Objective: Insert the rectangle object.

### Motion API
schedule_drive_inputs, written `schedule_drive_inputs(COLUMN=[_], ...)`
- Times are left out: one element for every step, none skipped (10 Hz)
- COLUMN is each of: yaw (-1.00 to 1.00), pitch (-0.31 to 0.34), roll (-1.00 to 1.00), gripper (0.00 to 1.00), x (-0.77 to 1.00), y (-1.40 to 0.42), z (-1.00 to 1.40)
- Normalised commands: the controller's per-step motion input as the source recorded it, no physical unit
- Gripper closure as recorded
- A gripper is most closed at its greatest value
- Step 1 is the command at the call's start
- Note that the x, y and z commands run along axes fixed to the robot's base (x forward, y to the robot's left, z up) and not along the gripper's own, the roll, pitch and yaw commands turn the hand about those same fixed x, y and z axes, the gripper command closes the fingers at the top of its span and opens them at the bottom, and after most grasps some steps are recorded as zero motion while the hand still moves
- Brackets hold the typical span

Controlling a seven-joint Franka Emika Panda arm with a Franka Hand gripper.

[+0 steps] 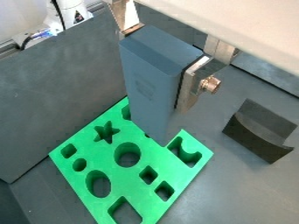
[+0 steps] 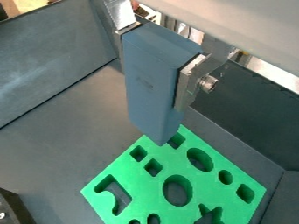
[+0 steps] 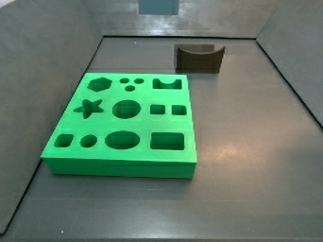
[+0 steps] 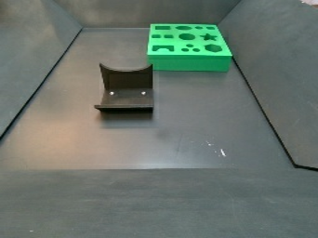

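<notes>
While the dark grey floor [image 3: 240, 142] spreads widest across both side views, the green board [image 3: 108, 128] is the next biggest thing, a thick slab of bright, smooth green cut through with holes: a star, circles, an oval, squares and one larger rectangular hole [image 3: 168, 142] at a corner. Well apart from it sits the dark brown block [image 4: 125, 90], matte, with a curved notch scooped from its top.

Neither side view shows the arm. In both wrist views the gripper [image 1: 158, 74] hangs above the board, clamped on the rectangle object [image 2: 149, 87], a tall grey-blue block with plain matte faces and crisp edges. One flat silver finger [image 2: 191, 83] presses a narrow side face; the opposite finger is mostly hidden behind the block, so the squeeze is judged from how the block hangs. Its long axis runs straight down from the gripper toward the board, lower end over the green surface and clear of it. Whether that end sits over the rectangular hole is hard to tell from these angles; I'd judge it needs a sideways shift before lowering.
</notes>
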Motion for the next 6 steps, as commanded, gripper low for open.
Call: schedule_drive_inputs(yaw=[0.00, -0.18, -0.36, -0.33, -0.21, -0.07], pitch=[0.000, -0.193, -0.091, -0.036, -0.041, -0.027], roll=[0.00, 0.13, 0.11, 0.13, 0.11, 0.15], gripper=[1.00, 1.00, 1.00, 1.00, 1.00, 1.00], x=[-0.04, -0.01, -0.05, 0.25, 0.23, 0.14], y=[0.00, -0.05, -0.27, -0.49, -0.55, -0.51], z=[0.00, -0.78, -1.00, -1.00, -1.00, -1.00])
